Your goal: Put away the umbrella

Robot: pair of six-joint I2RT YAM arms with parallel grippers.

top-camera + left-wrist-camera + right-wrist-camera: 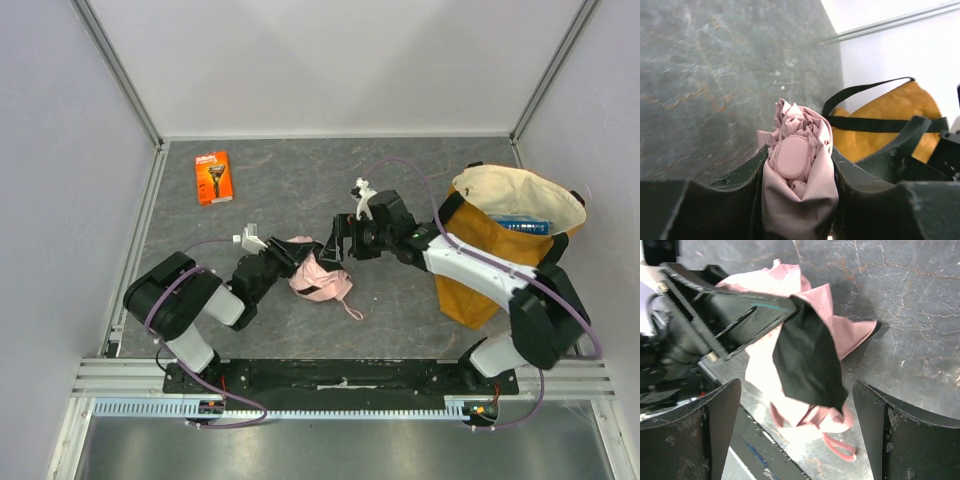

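So the pale pink fabric compact umbrella [320, 275] was sitting collapsed and scrunched up mid-desk, between the two arms. The left end effector [290, 255] was pinched tight on the bunched fabric, and the left wrist view showed it squeezed between both fingers. The right end effector [340, 240] hung just over the other end, fingers spread wide, gripping nothing, with the pink wrist loop [840, 447] lying loose below. The dark grey stone-look desk [290, 180] had the mustard-yellow tote bag [490, 240] standing open off to the right. Looked to me like the handover/bundling step. Next move probably needed the right one to close near the handle end, then carry it to the bag's mouth.
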